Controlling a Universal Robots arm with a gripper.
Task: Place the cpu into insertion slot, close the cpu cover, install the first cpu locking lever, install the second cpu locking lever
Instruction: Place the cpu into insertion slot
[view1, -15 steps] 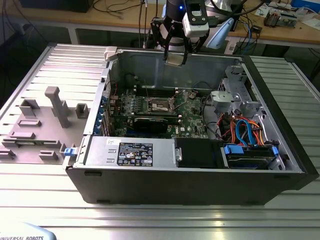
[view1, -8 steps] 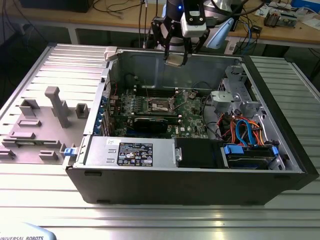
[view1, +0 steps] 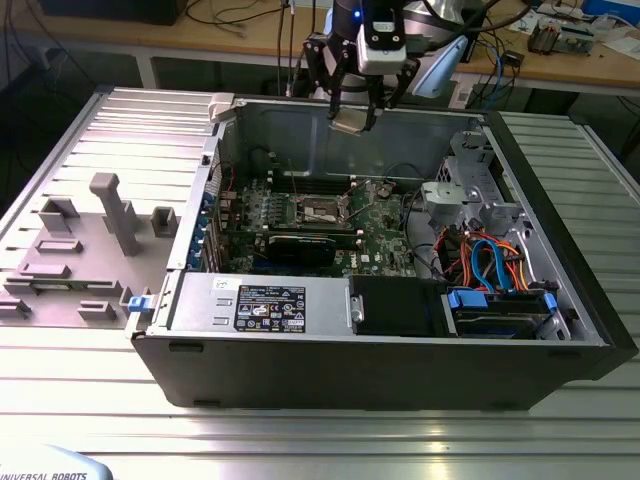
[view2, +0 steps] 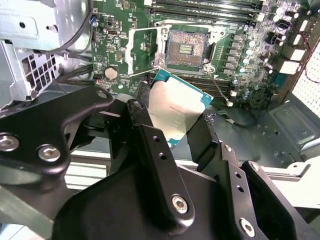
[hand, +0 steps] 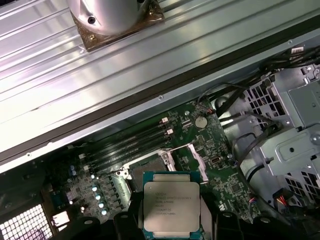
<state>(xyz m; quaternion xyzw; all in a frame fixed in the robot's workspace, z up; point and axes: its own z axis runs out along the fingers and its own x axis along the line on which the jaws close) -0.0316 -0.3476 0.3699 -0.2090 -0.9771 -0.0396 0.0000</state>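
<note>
My gripper (view1: 352, 118) hangs above the open computer case, over its rear wall, shut on the cpu (view1: 350, 122). In both wrist views the cpu (view2: 177, 107) (hand: 171, 205) is a silver-topped square with a green edge, clamped by the black fingers (view2: 145, 125) on two opposite sides. The insertion slot (view2: 186, 48) (hand: 149, 172) lies uncovered on the green motherboard (view1: 385, 235), well below the chip and apart from it. The cpu cover (view2: 140, 50) stands swung open beside the slot. A thin locking lever (view2: 222, 92) sticks up free near the socket.
A black graphics card (view1: 300, 247) lies just in front of the socket. The power supply (view1: 260, 305), a drive cage (view1: 470, 190) and orange and blue cables (view1: 490, 260) fill the case front and the exterior view's right. Grey fixtures (view1: 115, 210) stand on the table at that view's left.
</note>
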